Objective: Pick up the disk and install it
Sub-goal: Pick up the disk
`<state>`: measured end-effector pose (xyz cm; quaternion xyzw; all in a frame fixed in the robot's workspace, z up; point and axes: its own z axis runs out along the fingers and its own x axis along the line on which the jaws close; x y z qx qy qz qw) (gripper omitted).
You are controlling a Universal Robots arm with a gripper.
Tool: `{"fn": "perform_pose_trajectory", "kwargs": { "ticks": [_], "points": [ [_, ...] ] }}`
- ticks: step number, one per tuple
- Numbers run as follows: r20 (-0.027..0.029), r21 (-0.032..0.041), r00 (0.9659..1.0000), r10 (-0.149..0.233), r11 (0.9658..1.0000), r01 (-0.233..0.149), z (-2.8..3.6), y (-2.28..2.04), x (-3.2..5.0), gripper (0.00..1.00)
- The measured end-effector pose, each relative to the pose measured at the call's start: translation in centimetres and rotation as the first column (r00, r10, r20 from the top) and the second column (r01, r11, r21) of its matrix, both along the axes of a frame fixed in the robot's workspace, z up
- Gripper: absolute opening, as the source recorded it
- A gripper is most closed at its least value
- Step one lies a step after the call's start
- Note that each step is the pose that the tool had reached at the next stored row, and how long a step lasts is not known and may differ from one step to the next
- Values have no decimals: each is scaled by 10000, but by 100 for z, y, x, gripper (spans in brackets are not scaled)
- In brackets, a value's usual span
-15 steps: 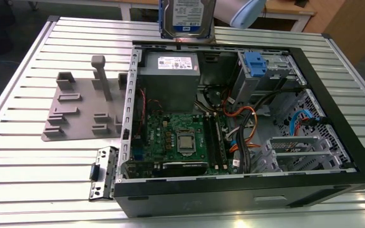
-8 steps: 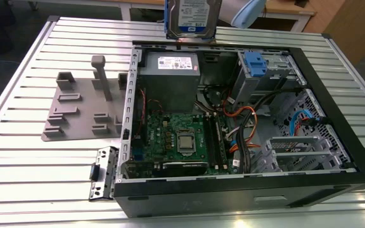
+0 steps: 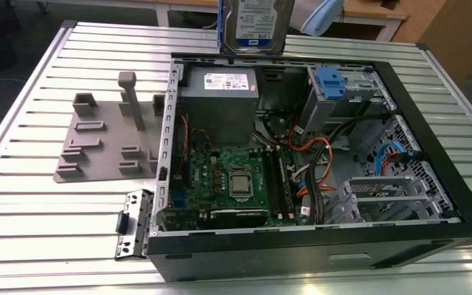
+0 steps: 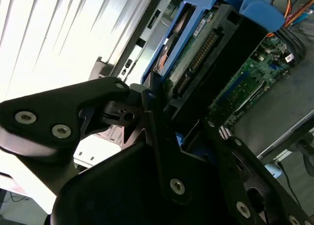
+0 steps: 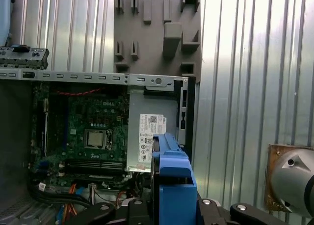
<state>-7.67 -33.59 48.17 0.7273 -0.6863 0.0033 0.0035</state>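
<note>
The disk [image 3: 257,24], silver with a white-and-blue label and a blue rail frame, hangs upright in the air above the far edge of the open computer case [image 3: 437,153]. In the second wrist view my gripper [image 4: 184,122] is shut on the disk [image 4: 206,53], its black fingers [image 4: 152,107] clamping the end with the connector side showing. In the first wrist view the disk's blue frame [image 5: 172,181] rises from the gripper [image 5: 169,212], above the case's power supply end.
Inside the case sit a grey power supply box [image 3: 217,92], a green motherboard [image 3: 228,178], cables, and a grey drive cage with a blue latch [image 3: 330,80]. A grey fixture plate [image 3: 105,141] and a loose metal bracket [image 3: 133,224] lie on the slatted table [image 3: 23,203].
</note>
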Motion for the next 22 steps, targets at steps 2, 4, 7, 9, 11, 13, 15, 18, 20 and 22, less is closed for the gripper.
{"fn": "perform_pose_trajectory", "kwargs": {
  "ticks": [2,4,7,9,11,13,15,18,20,22],
  "points": [
    [1,1,10000,1,10000,-1,-1,-58,13,36],
    [0,0,10000,-1,10000,1,-1,-112,25,36],
    [1,2,10000,1,10000,-1,-2,-198,40,36],
    [0,1,10000,0,10000,0,-1,-259,48,36],
    [1,2,10000,0,10000,0,-2,-319,54,36],
    [0,1,10000,1,10000,-1,-2,-374,61,36],
    [1,2,10000,0,10000,0,-2,-427,68,36],
    [0,0,10000,0,10000,0,-2,-491,78,36],
    [1,1,10000,1,10000,-1,-2,-527,83,36],
    [1,2,10000,0,10000,0,-3,-564,89,36]
  ]
}}
